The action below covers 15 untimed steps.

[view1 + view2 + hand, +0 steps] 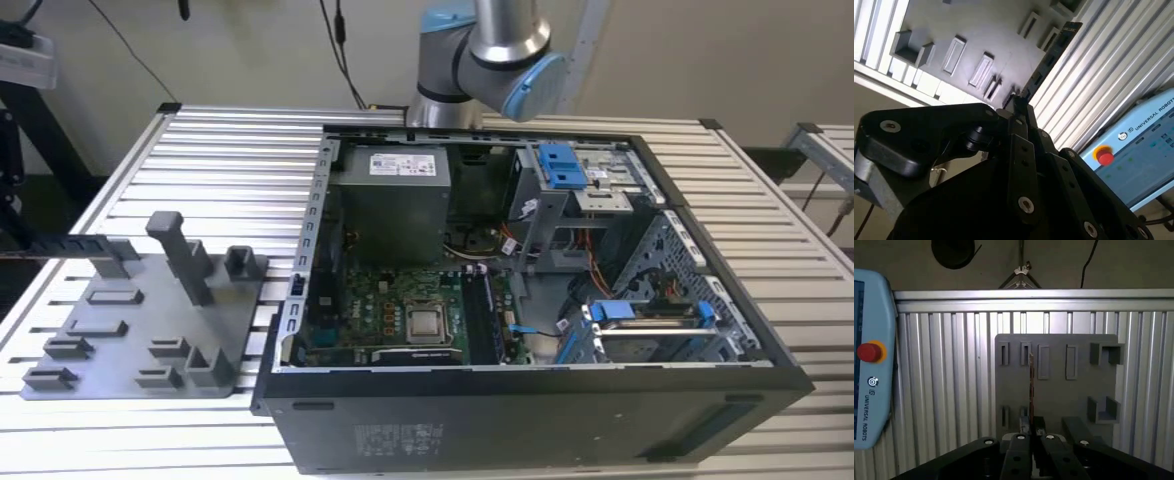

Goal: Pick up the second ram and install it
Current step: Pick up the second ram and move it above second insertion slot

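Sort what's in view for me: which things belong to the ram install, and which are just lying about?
In the job:
- second ram, gripped edge-on in the tool
- open computer case
- its motherboard
- grey holder plate

Just lying about:
- teach pendant
- slatted table

On the counter (227,150): holder plate (134,320) at the exterior view's left, computer case (534,420) beside it on the right, arm (467,70) behind the case. Inside, motherboard (394,310) in front, power supply (390,200) behind. Second ram (1048,60) clamped in the fingers (1021,107), over the plate in both wrist views.
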Motion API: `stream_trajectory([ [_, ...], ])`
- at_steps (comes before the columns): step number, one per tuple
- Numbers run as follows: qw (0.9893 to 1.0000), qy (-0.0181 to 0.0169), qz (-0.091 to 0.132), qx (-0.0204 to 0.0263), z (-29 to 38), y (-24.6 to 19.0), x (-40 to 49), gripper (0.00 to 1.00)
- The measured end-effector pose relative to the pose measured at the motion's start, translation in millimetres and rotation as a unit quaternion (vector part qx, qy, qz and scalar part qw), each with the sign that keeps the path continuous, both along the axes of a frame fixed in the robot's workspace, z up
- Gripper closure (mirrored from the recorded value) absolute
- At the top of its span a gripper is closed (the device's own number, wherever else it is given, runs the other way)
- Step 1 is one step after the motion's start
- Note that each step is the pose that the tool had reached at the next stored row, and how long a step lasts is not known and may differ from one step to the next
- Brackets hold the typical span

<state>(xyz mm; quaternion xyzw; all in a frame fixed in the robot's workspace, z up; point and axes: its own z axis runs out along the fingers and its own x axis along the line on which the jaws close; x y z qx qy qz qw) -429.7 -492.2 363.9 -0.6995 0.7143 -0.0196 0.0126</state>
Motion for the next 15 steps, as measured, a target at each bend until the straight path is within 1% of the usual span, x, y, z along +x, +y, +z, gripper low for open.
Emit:
stream_trajectory([
  [15, 1.0000, 0.0000, 0.000, 0.0000, 25.3, 0.0, 0.0, 0.86],
])
